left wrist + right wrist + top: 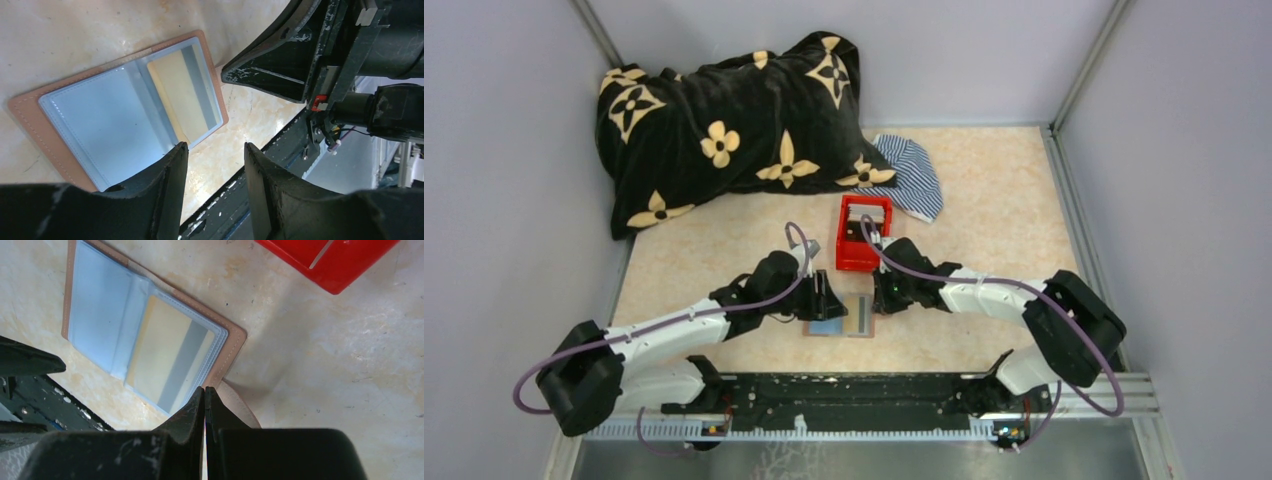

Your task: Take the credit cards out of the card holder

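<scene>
Card holder (100, 125), one, open; credit card (182, 95), one, inside.

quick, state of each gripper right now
left gripper: fingers open, holding nothing
right gripper: fingers shut, tips at the edge of the card holder, nothing visibly held

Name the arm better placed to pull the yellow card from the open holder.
Left. The left pincer stands open at the card holder, near the yellow card; the right pincer is shut at the holder's edge, seemingly pinning it.
</scene>
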